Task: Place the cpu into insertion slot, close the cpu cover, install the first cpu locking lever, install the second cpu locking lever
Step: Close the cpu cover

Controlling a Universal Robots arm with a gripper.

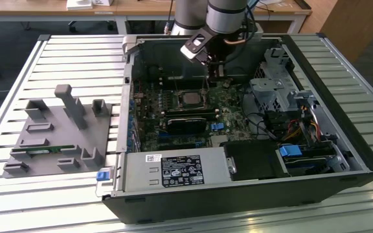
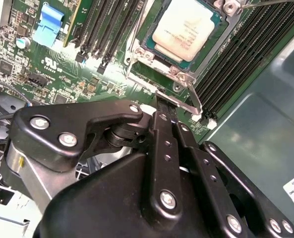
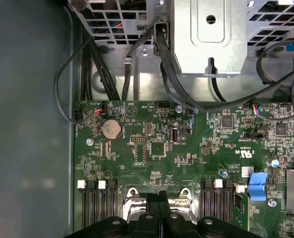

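Tool (image 2: 162,105) closed tight (nothing held), black tip by raised metal cpu cover, matte silver square cpu (image 2: 185,29) seated

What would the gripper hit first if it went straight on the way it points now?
Most likely the raised metal cpu cover right at the tips of the gripper, beside the cpu; they may be touching it.

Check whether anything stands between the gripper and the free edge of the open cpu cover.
Nothing visible does. In the second wrist view the gripper is shut with its tips right at the free edge of the cpu cover, which stands open; the cpu lies uncovered in the socket.
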